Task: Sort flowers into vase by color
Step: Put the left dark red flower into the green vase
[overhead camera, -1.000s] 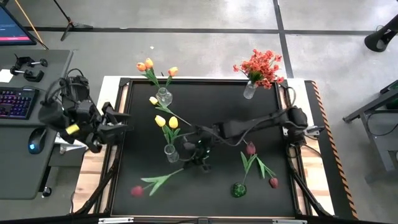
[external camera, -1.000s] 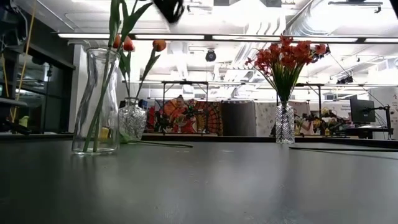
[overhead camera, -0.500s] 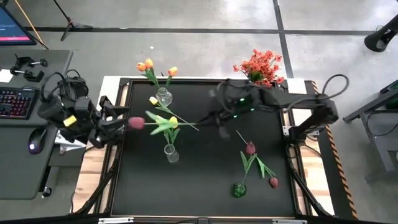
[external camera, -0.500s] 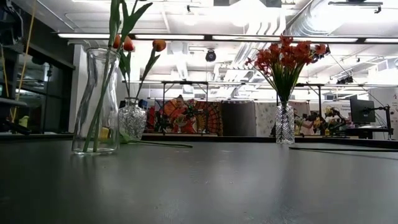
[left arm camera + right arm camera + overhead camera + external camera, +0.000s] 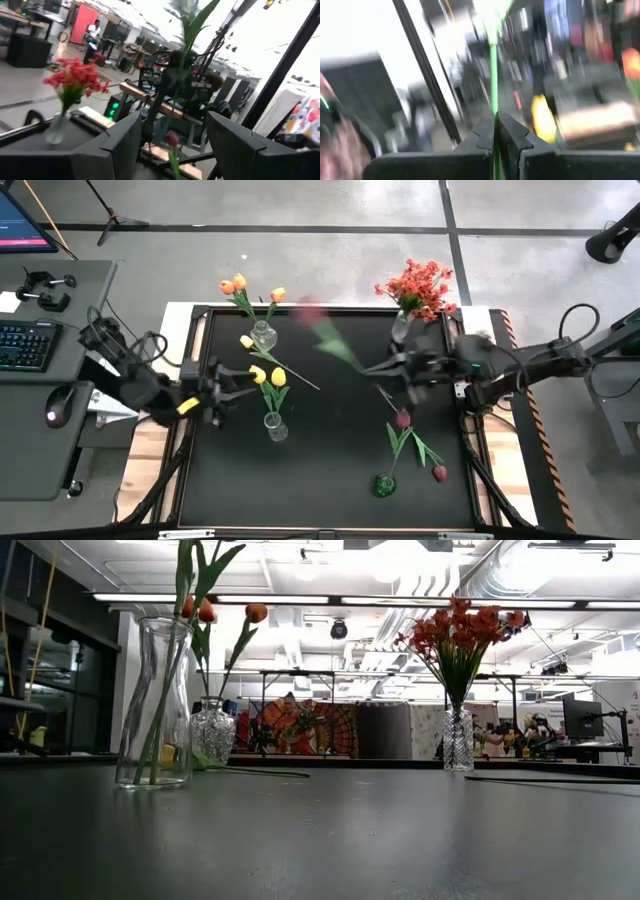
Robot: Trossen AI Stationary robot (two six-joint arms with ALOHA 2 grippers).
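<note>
Flowers are mid-sort: a pink tulip (image 5: 308, 313) rides in the air, its green stem (image 5: 493, 80) clamped between the closed fingers of the right pincer (image 5: 392, 368), its blurred head well out ahead of that pincer, over the far middle of the tabletop (image 5: 340, 480). Just behind the pincer, toward the near edge, one more pink tulip stands in a dark green vase (image 5: 383, 485) and another lies flat beside it. Beyond it, at the far corner, a glass vase (image 5: 401, 326) holds the red blossoms (image 5: 422, 286). Across the tabletop the left pincer (image 5: 232, 381) hangs open and empty beside the yellow tulips (image 5: 268, 375) in their clear vase (image 5: 275, 426); orange tulips (image 5: 236, 283) stand farther back.

The step looks like carrying this tulip; the next move likely calls for swinging it round and lowering its stem into the green vase's narrow mouth.
</note>
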